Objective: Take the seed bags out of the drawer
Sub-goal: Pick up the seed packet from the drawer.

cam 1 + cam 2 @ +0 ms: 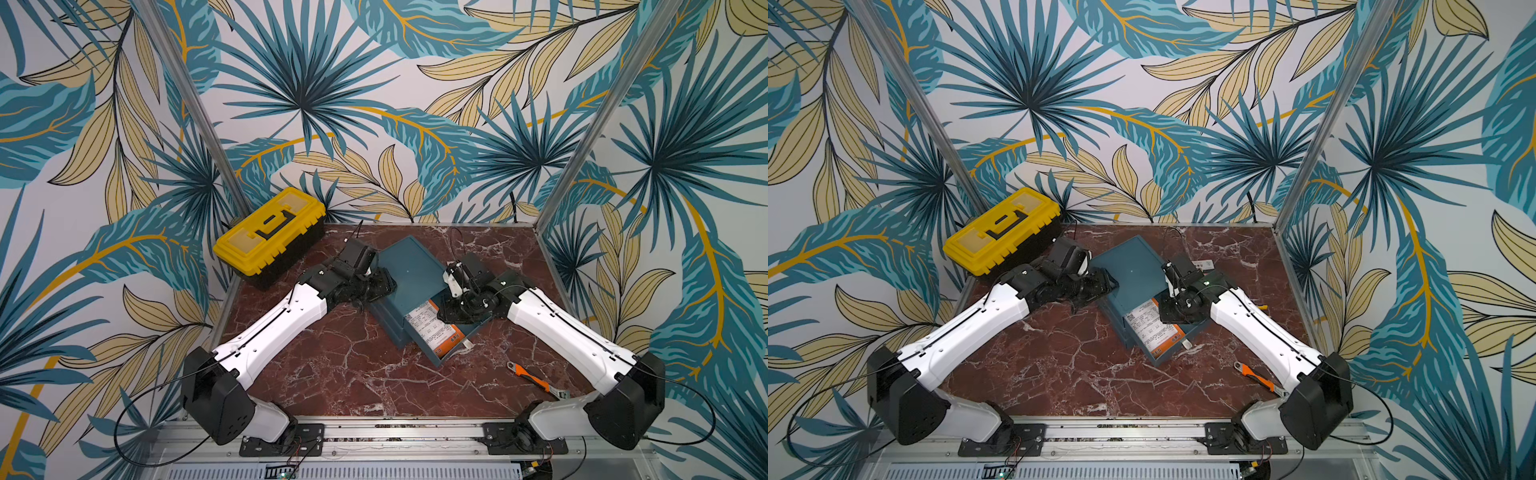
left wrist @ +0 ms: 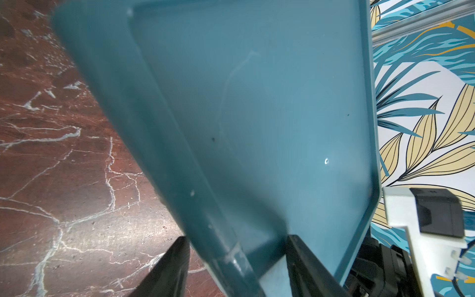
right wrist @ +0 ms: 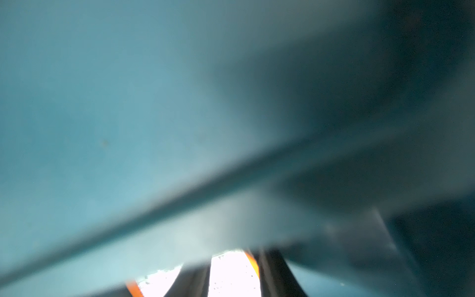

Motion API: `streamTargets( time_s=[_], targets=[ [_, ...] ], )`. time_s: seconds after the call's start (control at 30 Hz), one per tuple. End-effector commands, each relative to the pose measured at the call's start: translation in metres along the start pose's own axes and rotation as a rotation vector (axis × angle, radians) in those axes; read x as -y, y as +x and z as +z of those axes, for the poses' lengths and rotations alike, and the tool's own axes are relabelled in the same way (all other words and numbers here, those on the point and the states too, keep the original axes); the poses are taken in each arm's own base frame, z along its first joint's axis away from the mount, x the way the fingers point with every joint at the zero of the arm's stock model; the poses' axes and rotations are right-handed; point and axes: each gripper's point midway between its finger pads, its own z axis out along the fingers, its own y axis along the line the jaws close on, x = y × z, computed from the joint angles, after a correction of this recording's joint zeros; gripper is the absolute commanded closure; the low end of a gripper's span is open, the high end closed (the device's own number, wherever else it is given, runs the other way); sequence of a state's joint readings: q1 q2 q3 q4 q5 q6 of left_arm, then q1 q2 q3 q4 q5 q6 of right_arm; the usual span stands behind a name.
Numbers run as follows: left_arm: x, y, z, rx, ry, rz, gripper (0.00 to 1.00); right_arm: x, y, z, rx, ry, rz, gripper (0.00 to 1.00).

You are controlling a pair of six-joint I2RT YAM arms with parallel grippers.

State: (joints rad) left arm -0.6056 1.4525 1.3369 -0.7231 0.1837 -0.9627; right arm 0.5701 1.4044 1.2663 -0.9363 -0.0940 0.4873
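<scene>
Black right gripper is down inside the open drawer, one finger on each side of the white-and-orange top packet of the seed bags. The wrist view is too blurred, so I cannot tell whether the jaws are pinching it or only straddling it. Seed bags lie flat in the drawer, text side up; how many are underneath is hidden, and a white packet shows on the table behind the right gripper. Left gripper is clamped on the left top rim of the teal cabinet, bracing it.

Doing it well:
- Pinch one packet edge, not the whole pile.
- Thin flat packets likely slip, so close fully before lifting.
- Raise it clear of the drawer's front wall, then move out to the near side.
- The left hold should stop the cabinet sliding.
- Set down away from the wrench at near right.
</scene>
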Motion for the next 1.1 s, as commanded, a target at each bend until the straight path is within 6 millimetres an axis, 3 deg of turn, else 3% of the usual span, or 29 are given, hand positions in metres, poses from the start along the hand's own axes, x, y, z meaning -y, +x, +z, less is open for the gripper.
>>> streamTargets(
  time_s=[0.0,0.37,0.53,1.07],
  targets=[
    [-0.002,0.006,0.012,-0.023,0.013,-0.002,0.37,-0.006,0.011,0.001,-0.033,-0.043,0.005,0.71],
    [-0.001,0.007,0.011,-0.027,0.021,-0.003,0.37,-0.011,0.012,-0.003,-0.031,-0.074,0.015,0.86],
    [-0.001,0.007,0.010,-0.023,0.020,0.001,0.37,-0.007,0.015,0.000,-0.037,-0.060,0.031,1.00],
    [-0.001,0.006,0.011,-0.021,0.021,0.000,0.37,-0.010,-0.005,-0.043,0.000,-0.062,0.109,1.00]
  ],
)
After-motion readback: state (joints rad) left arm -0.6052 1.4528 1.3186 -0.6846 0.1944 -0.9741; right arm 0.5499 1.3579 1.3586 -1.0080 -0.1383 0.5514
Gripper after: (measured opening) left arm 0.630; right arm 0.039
